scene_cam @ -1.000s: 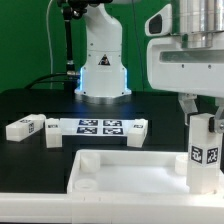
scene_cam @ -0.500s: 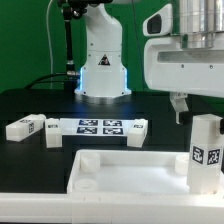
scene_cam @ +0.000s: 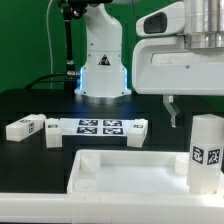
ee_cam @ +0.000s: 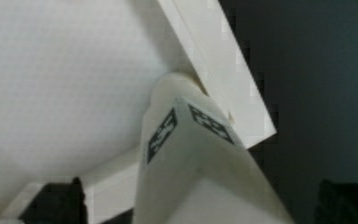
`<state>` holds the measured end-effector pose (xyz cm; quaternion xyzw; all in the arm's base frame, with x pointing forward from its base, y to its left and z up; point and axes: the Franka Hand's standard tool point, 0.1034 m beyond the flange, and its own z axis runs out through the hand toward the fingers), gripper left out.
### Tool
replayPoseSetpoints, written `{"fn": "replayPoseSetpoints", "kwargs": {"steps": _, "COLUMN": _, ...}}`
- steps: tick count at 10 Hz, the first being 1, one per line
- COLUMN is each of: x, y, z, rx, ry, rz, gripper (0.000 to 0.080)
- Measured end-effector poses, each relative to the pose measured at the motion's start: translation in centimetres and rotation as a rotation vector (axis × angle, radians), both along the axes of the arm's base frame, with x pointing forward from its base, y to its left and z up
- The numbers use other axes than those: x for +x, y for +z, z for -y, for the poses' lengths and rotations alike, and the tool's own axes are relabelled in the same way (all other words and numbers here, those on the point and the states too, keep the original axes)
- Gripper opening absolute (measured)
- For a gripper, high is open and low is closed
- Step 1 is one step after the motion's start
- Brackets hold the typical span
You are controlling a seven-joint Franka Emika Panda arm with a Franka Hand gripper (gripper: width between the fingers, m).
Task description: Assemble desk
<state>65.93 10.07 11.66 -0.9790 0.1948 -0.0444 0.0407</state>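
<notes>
At three o'clock in the exterior view, the released pincer should rise straight up, lest it nudge the upright leg.

One tabletop, four legs (three lying, one upright), one marker board.

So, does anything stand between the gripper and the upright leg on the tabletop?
Nothing visible does. The gripper's open fingers straddle the top of the upright leg in the exterior view; the wrist view looks straight down on it.
</notes>
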Motion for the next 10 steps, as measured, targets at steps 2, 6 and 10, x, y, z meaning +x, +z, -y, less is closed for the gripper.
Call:
{"fn": "replayPoseSetpoints", "kwargs": {"steps": 2, "x": -0.03, "y": -0.06, "z": -0.15, "rx": -0.019, "ry": 0.161, "rz": 0.009, "gripper": 0.0649}}
{"fn": "replayPoseSetpoints", "kwargs": {"steps": 6, "x": -0.04, "y": -0.24, "z": -0.2, "rx": -0.069, "ry": 0.456, "rz": 0.026, "gripper": 0.0649}}
{"fn": "replayPoseSetpoints", "kwargs": {"steps": 10, "x": -0.12, "y": -0.39, "z": 0.22, "rx": -0.095, "ry": 0.63, "rz": 0.029, "gripper": 0.0534}}
